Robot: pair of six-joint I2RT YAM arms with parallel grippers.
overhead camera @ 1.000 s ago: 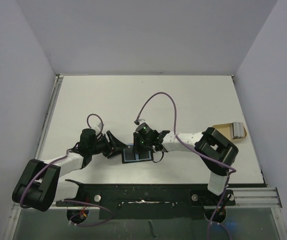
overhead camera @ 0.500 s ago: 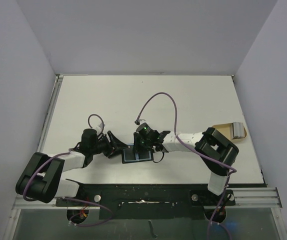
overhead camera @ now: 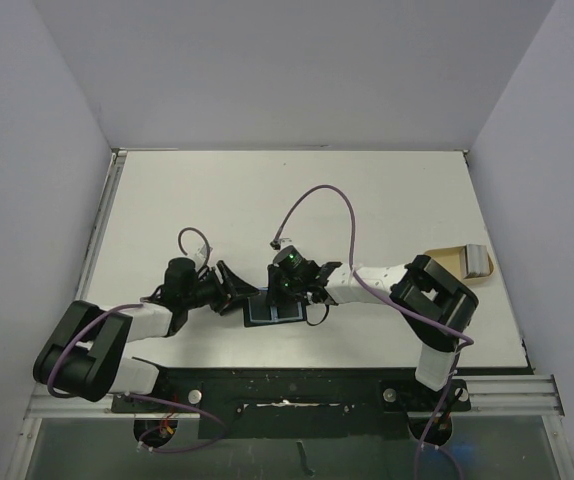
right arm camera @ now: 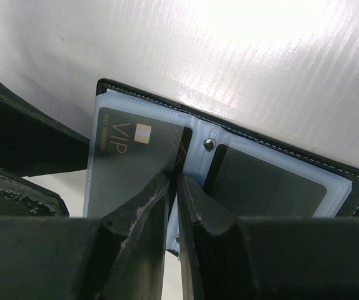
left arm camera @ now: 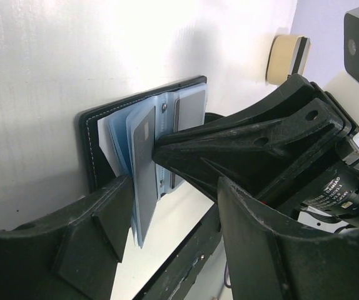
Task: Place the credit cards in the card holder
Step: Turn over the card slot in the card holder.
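Overhead, near the front edge of the table (overhead camera: 367, 200), the card holder (overhead camera: 275, 310) lies open and flat between the two arms. The left gripper (overhead camera: 235, 290) is just beside its left edge and the right gripper (overhead camera: 289, 292) is over its upper middle. Well apart, at the table's right side, a tan tray (overhead camera: 450, 258) holds one more grey card (overhead camera: 479, 261). Jaw state is not legible from this height.

Left wrist view: the left gripper (left arm camera: 176, 200) is about half open and grips nothing. Its near finger sits at the black cover of the card holder (left arm camera: 91, 150); contact is not confirmed. One pale blue sleeve leaf stands lifted with the VIP card (left arm camera: 145, 156) in it, and the tip of the right gripper (left arm camera: 162, 145) meets that leaf's edge. Only this view shows the leaf raised off the stack.

Right wrist view: the right gripper (right arm camera: 174, 184) is pressed almost together, pinching the inner edge of the VIP card (right arm camera: 132, 165) at the sleeve. Whether it grips the card alone or card and sleeve together cannot be told. A second card (right arm camera: 267, 187) sits in the opposite sleeve. Only here is the card's print readable.

Judgement: the cards are light, stiff and slick, and are best taken by a short edge or corner. The sleeves are soft and likely to buckle. The holder looks light enough to slide, so its cover wants pinning by the free gripper.
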